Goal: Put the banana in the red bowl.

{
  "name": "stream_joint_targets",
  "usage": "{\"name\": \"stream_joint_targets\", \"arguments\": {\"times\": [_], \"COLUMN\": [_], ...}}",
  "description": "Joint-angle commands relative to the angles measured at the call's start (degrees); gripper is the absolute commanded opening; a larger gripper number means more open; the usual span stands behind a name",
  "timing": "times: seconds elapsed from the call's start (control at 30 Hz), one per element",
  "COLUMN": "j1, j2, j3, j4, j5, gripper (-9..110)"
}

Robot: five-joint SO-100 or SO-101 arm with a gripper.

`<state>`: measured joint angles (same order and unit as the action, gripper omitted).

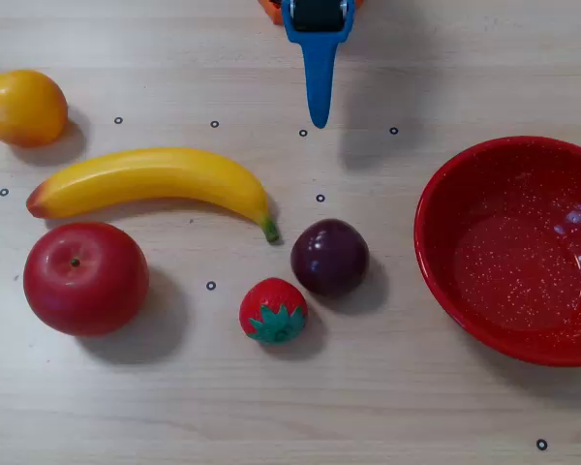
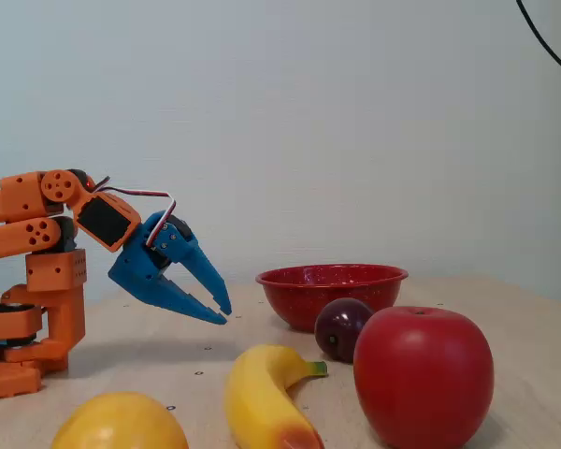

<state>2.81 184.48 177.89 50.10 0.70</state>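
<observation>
The banana (image 1: 155, 179) lies on the wooden table left of centre in the overhead view, with its green tip toward the middle. It also shows in the fixed view (image 2: 262, 398), close to the camera. The red bowl (image 1: 508, 252) stands empty at the right edge; in the fixed view (image 2: 332, 290) it is in the middle distance. My blue gripper (image 1: 319, 121) hangs at the top centre, above the table and apart from the banana and the bowl. In the fixed view (image 2: 222, 313) its jaws point down to the right with the tips nearly together, holding nothing.
A round yellow-orange fruit (image 1: 24, 107) sits at the top left. A red apple (image 1: 85, 278) lies below the banana. A strawberry (image 1: 273, 310) and a dark plum (image 1: 329, 257) lie between the banana and the bowl. The orange arm base (image 2: 28, 318) stands at the left.
</observation>
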Motion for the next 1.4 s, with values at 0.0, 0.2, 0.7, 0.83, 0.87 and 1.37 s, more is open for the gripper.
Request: {"name": "stream_joint_targets", "arguments": {"times": [0.0, 0.2, 0.7, 0.83, 0.87, 1.37], "j1": [-0.1, -0.1, -1.9, -2.5, -2.5, -8.4], "j2": [0.5, 0.5, -2.0, -4.7, -5.6, -33.1], "j3": [0.8, 0.8, -2.1, -4.8, -5.8, -36.0], "j4": [0.4, 0.4, 4.4, 4.5, 4.5, 13.6], "j5": [-0.6, -0.6, -0.4, -0.4, -0.2, 10.0], "gripper": [0, 0, 0, 0, 0, 0]}}
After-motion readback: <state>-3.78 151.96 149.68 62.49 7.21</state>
